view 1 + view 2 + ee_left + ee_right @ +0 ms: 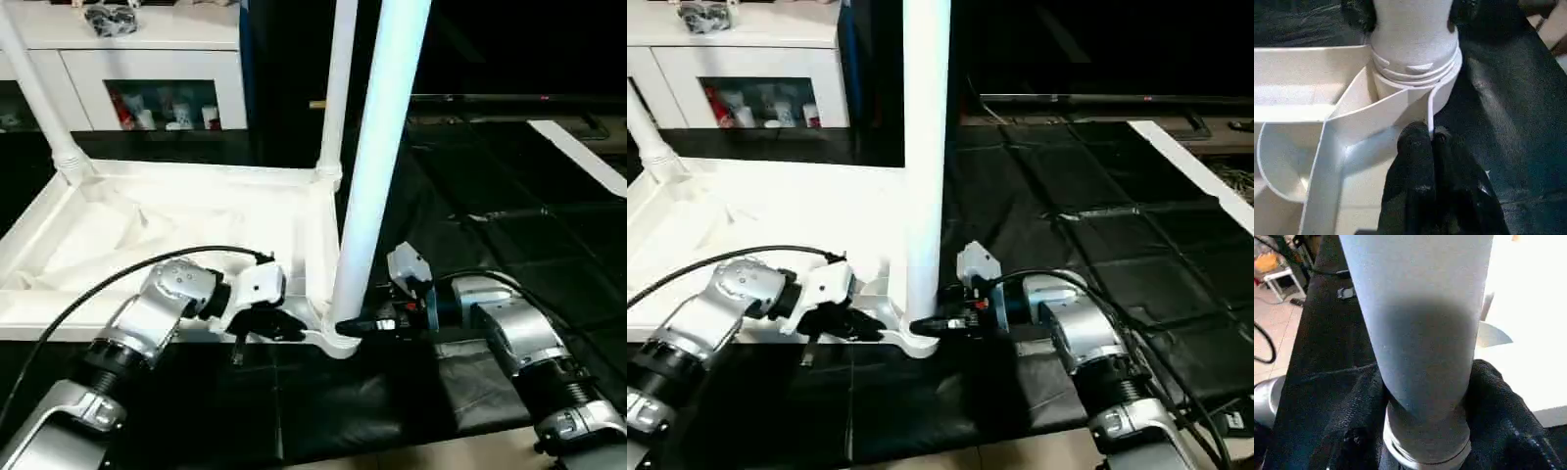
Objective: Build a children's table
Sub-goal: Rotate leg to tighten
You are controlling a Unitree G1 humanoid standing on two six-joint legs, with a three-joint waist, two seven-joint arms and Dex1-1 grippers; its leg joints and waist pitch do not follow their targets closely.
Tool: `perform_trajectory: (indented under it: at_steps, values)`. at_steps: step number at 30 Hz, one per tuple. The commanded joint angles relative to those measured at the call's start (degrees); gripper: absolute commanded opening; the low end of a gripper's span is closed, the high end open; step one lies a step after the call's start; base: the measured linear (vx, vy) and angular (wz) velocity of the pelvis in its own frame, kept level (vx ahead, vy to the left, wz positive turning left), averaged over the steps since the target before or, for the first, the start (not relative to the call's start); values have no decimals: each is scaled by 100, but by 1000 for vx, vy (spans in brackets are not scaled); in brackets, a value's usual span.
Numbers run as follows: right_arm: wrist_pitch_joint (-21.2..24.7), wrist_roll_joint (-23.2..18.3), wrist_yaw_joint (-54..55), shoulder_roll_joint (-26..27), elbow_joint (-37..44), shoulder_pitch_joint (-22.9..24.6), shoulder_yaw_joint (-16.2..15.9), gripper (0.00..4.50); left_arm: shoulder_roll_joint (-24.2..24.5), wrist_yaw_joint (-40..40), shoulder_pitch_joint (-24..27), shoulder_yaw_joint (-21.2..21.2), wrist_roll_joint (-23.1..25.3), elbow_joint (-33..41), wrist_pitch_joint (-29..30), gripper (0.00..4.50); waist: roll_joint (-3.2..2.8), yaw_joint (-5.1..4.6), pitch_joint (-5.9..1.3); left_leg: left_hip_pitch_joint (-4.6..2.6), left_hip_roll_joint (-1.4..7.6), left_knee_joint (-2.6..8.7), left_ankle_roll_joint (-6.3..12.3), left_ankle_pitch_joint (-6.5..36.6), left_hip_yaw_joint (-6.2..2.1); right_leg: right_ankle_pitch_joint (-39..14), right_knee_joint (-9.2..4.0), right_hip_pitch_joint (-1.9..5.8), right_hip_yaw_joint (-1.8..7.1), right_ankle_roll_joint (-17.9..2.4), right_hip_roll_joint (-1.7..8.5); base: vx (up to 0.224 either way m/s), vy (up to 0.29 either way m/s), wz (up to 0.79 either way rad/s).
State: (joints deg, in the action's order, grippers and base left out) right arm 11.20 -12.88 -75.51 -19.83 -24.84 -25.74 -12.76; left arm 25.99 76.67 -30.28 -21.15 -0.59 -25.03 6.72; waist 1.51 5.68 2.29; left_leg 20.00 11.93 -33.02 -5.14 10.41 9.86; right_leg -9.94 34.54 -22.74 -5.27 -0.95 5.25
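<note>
**Near Corner Leg Seated in Socket, Both Grippers at the Joint**

The table top [186,230] is lying upside down on the black-covered work table [509,245], with its ribbed underside facing up. Three legs are standing upright in corner sockets: the far left leg [39,98], the far right leg [338,88] and the near leg [377,157], which is rising from the near right corner socket [338,343].

The left gripper [265,328] is resting at the near rim of the table top, just beside that corner socket. In the left wrist view its fingers [1420,161] are pressed together, pinching the thin white rim wall that runs into the socket.

The right gripper [367,323] is sitting at the base of the near leg from the opposite side. In the right wrist view its fingers [1498,401] are standing on either side of the leg, wrapped against it just above the socket collar.

A white glass-door cabinet [147,69] is standing behind the table top.
</note>
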Motion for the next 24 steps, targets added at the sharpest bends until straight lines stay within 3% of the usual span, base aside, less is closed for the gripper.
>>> perform_trajectory:
  at_steps: [1, 5, 7, 9, 10, 11, 12, 13, 14, 18, 19, 21, 24]
  values:
    - [303, -148, 283, 346, 226, 136, -155, 197, -235, -609, -17, -34, 88, -161, 493, 0, -19, -16, -294, -28, 141, 386, 113, 1421, 15, -1857, -442, 261, 289, -1028, 301, 0, 0, 0]
    - [597, 220, 1683, 893, 158, 147, -82, 197, -724, -1397, -106, 298, -75, -90, 1239, 0, -18, -104, -250, -63, 88, 393, -76, 1802, -29, -3082, -582, 213, 239, -592, 317, 0, 0, 0]
    - [702, 361, 2413, 1240, 9, 36, 49, 197, -1039, -1863, -189, 500, -150, -98, 1592, 0, -36, -167, -231, -41, 63, 388, -135, 1918, -60, -3565, -651, 209, 186, -351, 321, 0, 0, 0]
    - [824, 465, 2965, 1492, -140, -77, 153, 196, -1276, -2199, -241, 655, -204, -81, 1834, 0, -45, -251, -248, -42, 40, 377, -184, 2049, -100, -3768, -703, 213, 121, -214, 323, 0, 0, 0]
    - [878, 546, 3634, 1828, -357, -236, 313, 196, -1545, -2602, -279, 789, -204, -52, 2051, 0, -48, -320, -249, 2, 43, 395, -156, 2115, -126, -3701, -710, 246, 94, -177, 312, 0, 0, 0]
    - [890, 550, 3803, 1937, -437, -296, 360, 196, -1627, -2746, -295, 819, -181, -60, 2091, 0, -72, -387, -260, -2, 50, 395, -171, 2190, -138, -3598, -718, 224, 80, -217, 315, 0, 0, 0]
    - [890, 550, 3803, 1937, -437, -296, 360, 196, -1627, -2746, -295, 819, -181, -60, 2091, 0, -72, -387, -260, -2, 50, 395, -171, 2190, -138, -3598, -718, 224, 80, -217, 315, 0, 0, 0]
    - [851, 571, 3978, 2066, -530, -372, 385, 196, -1744, -2973, -324, 878, -156, -93, 2119, 0, -81, -420, -274, 2, 55, 401, -80, 2220, -147, -3362, -727, 237, 78, -268, 307, 0, 0, 0]
    - [829, 618, 4255, 2239, -655, -483, 407, 196, -1917, -3290, -373, 995, -139, -151, 2171, 0, -79, -421, -279, -5, 65, 415, -29, 2173, -136, -3099, -716, 228, 94, -369, 299, 0, 0, 0]
    - [702, 740, 4443, 2432, -830, -627, 407, 196, -2061, -3559, -427, 1106, -84, -155, 2216, 0, -67, -423, -268, -19, 58, 420, 39, 2181, -114, -2934, -702, 207, 131, -479, 293, 0, 0, 0]
    - [666, 709, 4396, 2440, -807, -615, 434, 251, -2032, -3547, -426, 1101, -69, -139, 2200, 0, -60, -408, -272, -24, 64, 423, 72, 2124, -101, -2814, -687, 200, 156, -514, 294, 0, 0, 0]
    - [657, 651, 4348, 2468, -766, -590, 512, 267, -1965, -3530, -411, 1085, -29, -101, 2173, 0, -53, -391, -284, -2, 69, 432, 115, 1969, -84, -2599, -651, 222, 184, -577, 295, 0, 0, 0]
    - [519, 632, 4169, 2362, -625, -444, 486, 287, -1712, -3282, -285, 977, 12, 47, 2062, 0, -103, -358, -295, 8, 77, 434, 136, 1754, -61, -2268, -617, 233, 211, -682, 297, 0, 0, 0]
